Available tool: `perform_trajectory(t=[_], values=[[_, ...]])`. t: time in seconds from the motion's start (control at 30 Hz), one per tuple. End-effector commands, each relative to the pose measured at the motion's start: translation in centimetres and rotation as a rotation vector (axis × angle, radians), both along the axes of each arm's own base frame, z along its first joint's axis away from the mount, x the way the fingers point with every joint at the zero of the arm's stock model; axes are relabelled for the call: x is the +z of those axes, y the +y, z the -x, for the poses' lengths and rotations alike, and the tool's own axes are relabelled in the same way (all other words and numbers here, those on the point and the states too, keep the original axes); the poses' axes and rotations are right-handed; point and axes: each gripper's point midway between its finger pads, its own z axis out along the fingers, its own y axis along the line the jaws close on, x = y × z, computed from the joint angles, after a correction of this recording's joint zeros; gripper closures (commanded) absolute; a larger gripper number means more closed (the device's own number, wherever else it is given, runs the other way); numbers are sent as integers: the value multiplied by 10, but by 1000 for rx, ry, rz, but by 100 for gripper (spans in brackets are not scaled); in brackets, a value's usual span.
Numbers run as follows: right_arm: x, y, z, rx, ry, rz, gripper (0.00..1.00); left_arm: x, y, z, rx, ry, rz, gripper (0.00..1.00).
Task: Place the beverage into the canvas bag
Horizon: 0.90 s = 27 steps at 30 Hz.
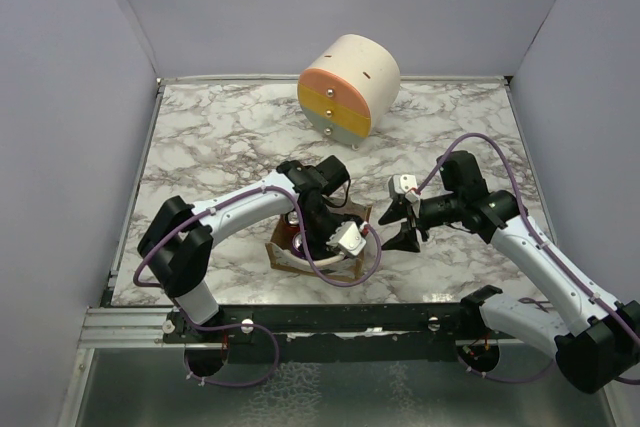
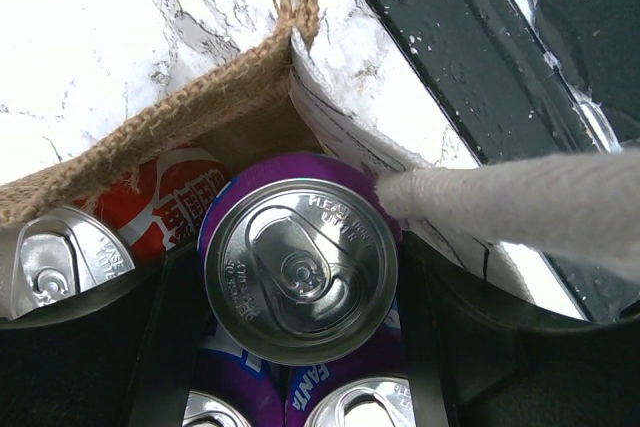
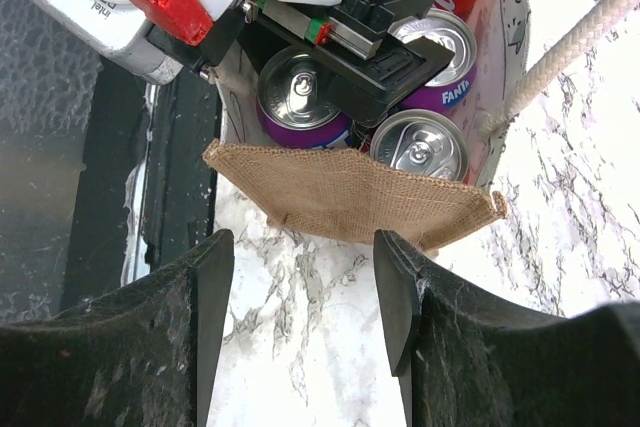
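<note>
The purple beverage can (image 2: 300,267) is standing upright inside the canvas bag (image 2: 130,142), next to a red can (image 2: 175,197); the left gripper (image 2: 300,292) is clamping it from both sides; the right gripper (image 3: 300,252) is hovering empty, fingers apart, just beside the bag over the marble table (image 3: 300,347).

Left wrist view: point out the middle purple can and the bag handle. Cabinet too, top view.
middle purple can (image 2: 300,267), left wrist view, lid centre.
bag handle (image 2: 520,202), left wrist view, middle of the rope.
cabinet (image 1: 355,62), top view, cream shell.
</note>
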Motion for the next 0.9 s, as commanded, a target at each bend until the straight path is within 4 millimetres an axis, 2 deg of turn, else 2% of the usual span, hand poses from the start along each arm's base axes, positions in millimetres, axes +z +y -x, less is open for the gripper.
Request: perform_trajectory(t=[0.0,0.47,0.87], values=[[5,2,-1,7,-18,-28,42,8,10,2,22,-12,-15,32],[3,2,-3,3,-11,-26,42,11,10,3,33,-12,-7,21],[2,1,-6,-11,-5,-21,41,17,15,4,43,-35,3,17]])
